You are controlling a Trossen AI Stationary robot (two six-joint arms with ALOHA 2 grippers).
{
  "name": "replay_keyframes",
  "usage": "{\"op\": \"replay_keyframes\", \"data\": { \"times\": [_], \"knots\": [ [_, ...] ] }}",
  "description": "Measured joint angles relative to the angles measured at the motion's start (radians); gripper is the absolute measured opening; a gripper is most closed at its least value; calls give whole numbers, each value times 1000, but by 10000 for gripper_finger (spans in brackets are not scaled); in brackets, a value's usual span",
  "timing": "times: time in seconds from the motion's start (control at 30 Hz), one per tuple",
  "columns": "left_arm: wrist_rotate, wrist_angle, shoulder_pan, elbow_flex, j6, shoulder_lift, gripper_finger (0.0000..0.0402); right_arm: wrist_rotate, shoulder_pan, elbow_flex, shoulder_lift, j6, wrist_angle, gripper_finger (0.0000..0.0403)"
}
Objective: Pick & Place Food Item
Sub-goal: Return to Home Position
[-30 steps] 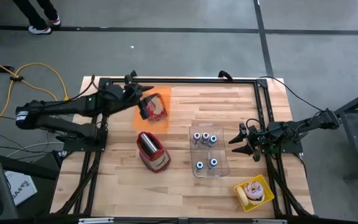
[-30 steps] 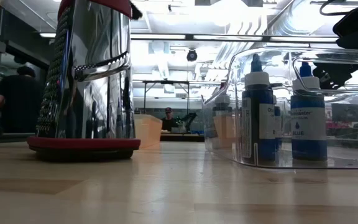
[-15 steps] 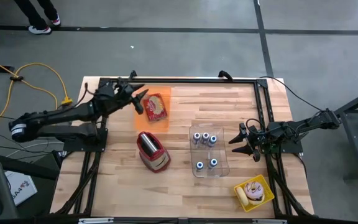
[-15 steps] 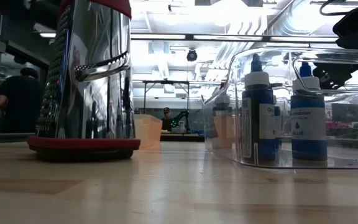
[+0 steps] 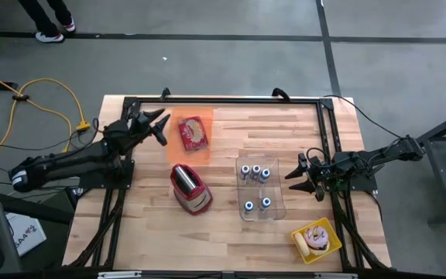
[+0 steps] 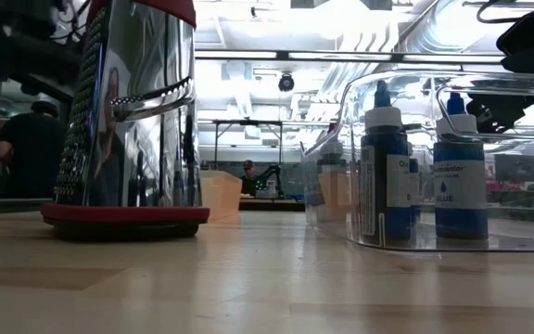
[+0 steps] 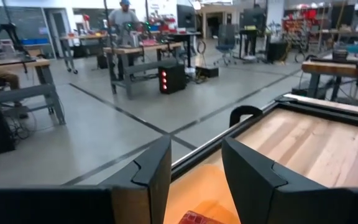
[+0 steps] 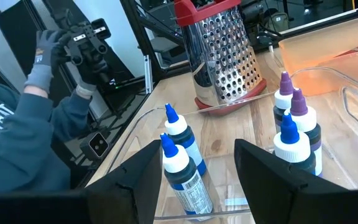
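Donuts lie in the yellow bin at the near edge: placing appears complete. Right gripper, open and empty, waits beside the clear tray. Left gripper, open and empty, hangs by the orange bin; its homing looks unfinished.

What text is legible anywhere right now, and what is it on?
"BLUE": on the blue bottle in the clear bin.
Neighbouring bottle: label blurred, unreadable.
Red packet: print too small.
Person's sweatshirt: lettering partly cut off, unreadable.
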Motion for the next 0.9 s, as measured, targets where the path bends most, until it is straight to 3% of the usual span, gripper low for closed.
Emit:
{"op": "replay_keyframes", "data": {
  "times": [0.5, 0.9],
  "knots": [
    [-28, 43, 0, -196, -28, -269, 136, 0, 0, 0, 0, 0, 0, 188],
    [-48, -254, 0, -201, -62, -449, 136, 0, 0, 0, 0, 0, 0, 188]
  ]
}}
